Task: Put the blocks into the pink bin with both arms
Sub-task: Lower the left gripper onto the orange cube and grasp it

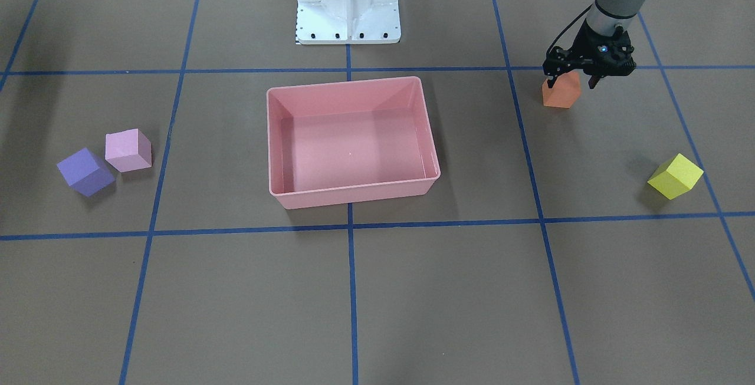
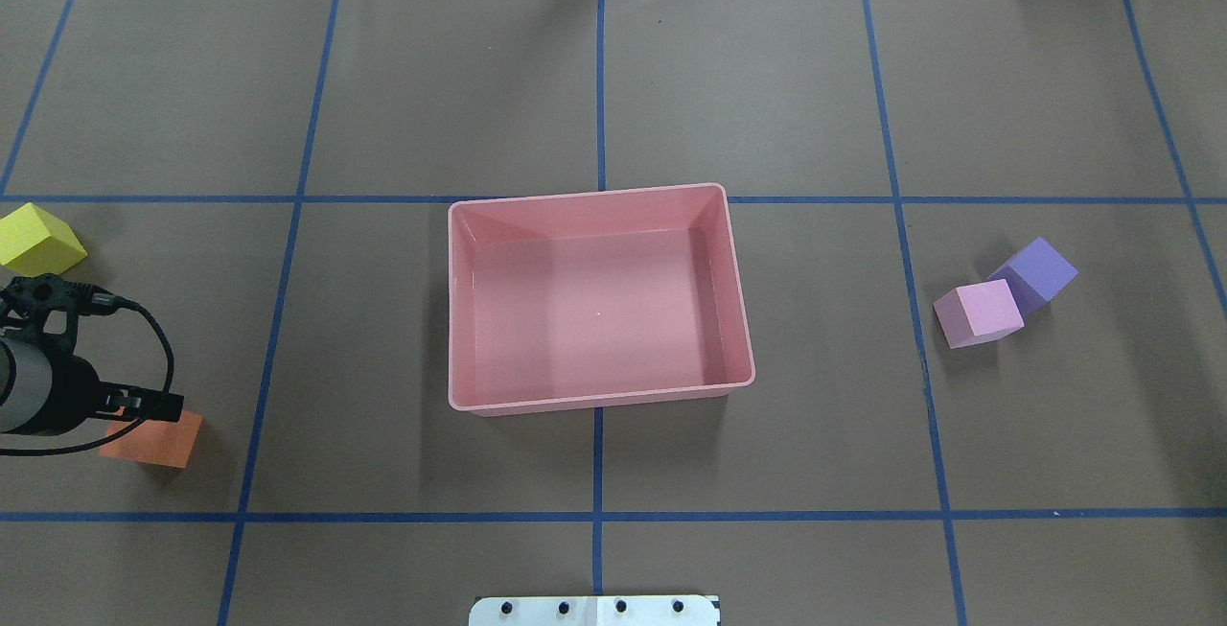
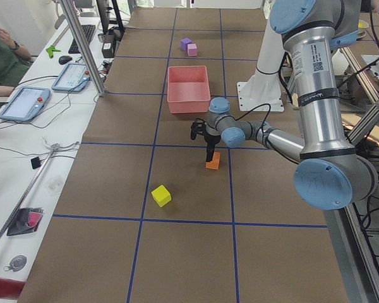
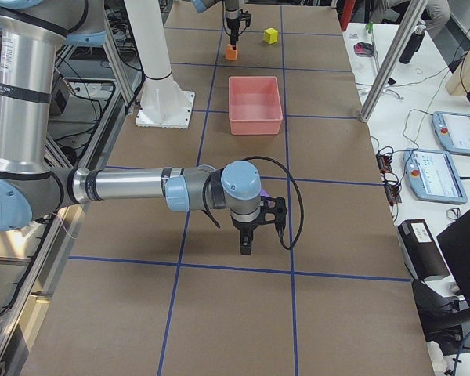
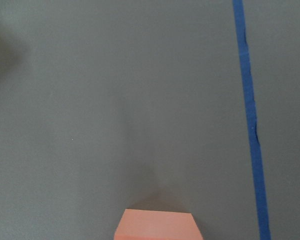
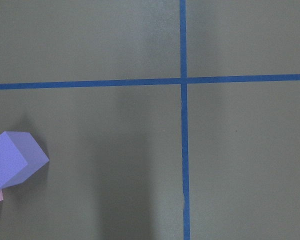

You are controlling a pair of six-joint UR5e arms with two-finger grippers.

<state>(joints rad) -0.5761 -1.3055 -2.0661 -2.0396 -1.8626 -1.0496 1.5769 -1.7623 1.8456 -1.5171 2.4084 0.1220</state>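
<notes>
Orange block [image 1: 560,97] between left gripper [image 1: 571,85] parted jaws; right gripper [image 4: 245,249] state: cannot tell.

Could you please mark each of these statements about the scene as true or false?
1. The pink bin has no blocks in it. True.
2. The purple block and the light pink block lie on opposite sides of the bin. False: they sit side by side on the same side of it.
3. The left gripper is over the orange block with its jaws open. True.
4. The yellow block is inside the bin. False: it rests on the table, on the same side as the orange block.
</notes>
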